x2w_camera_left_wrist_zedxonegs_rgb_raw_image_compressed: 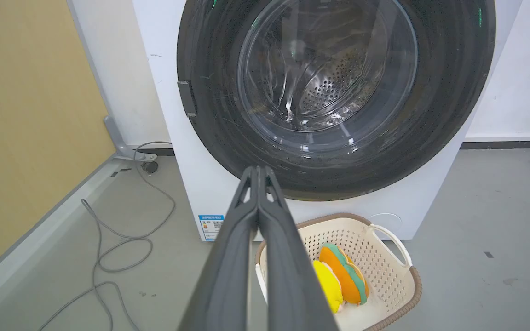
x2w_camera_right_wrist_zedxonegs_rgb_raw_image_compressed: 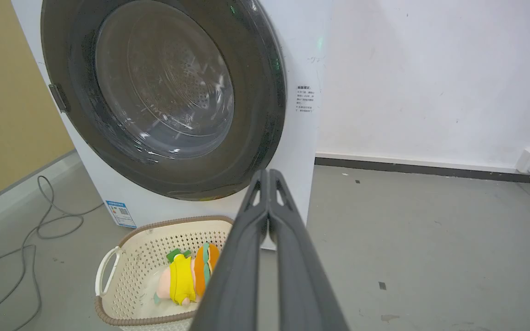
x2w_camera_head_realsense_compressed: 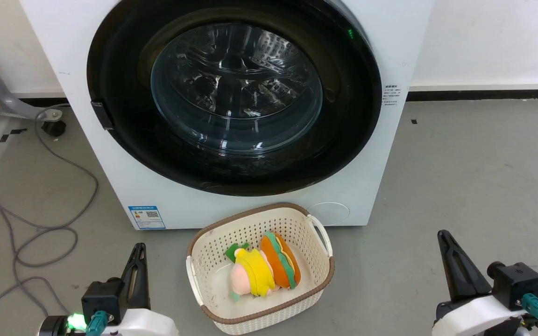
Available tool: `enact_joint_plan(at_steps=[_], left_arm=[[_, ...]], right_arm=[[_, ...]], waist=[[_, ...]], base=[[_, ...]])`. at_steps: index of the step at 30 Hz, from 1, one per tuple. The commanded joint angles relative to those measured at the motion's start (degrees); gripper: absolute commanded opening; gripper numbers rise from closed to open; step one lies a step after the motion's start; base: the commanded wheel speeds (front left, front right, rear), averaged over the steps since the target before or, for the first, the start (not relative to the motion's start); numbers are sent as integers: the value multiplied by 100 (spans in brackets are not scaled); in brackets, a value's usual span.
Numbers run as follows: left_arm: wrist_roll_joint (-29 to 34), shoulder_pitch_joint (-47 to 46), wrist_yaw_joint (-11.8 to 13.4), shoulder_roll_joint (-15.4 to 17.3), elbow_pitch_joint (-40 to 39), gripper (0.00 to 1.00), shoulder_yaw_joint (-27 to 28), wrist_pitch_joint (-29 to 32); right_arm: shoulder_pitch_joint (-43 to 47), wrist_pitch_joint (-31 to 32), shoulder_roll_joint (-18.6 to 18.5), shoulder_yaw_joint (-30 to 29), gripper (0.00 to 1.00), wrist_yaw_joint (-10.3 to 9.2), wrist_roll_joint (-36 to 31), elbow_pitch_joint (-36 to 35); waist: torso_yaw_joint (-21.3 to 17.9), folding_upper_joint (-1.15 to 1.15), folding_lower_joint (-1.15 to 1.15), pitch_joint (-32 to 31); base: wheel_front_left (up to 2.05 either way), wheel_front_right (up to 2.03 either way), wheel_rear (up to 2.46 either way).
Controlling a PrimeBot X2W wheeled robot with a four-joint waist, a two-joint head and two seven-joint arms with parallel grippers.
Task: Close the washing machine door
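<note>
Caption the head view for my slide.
Round black-rimmed glass door closed on white front-loading washing machine; cream perforated basket of colourful plush toys in front; left gripper and right gripper low, shut.

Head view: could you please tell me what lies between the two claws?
A cream basket holding plush toys sits between the left claw and the right claw, in the head view.

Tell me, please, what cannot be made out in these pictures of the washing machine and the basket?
- Head view: the top of the washing machine is cut off by the upper edge.
- All views: whether the washing machine door has latched; its black rim hides the catch.
- Head view: the print on the blue sticker is too small.
- Left wrist view: the left gripper covers part of the basket and the plush toys.
</note>
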Motion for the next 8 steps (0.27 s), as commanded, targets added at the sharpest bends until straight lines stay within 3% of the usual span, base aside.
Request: enact_joint_plan(at_steps=[1, 8], left_arm=[[61, -106, -22, -3, -36, 0, -2, 41], [73, -135, -57, -4, -56, 0, -4, 123]], right_arm=[[-34, 27, 18, 14, 0, -3, -47, -50], [-38, 109, 20, 29, 0, -3, -89, -87]], waist=[[7, 0, 0, 2], [41, 0, 0, 14]], base=[[0, 0, 0], [0, 0, 0]])
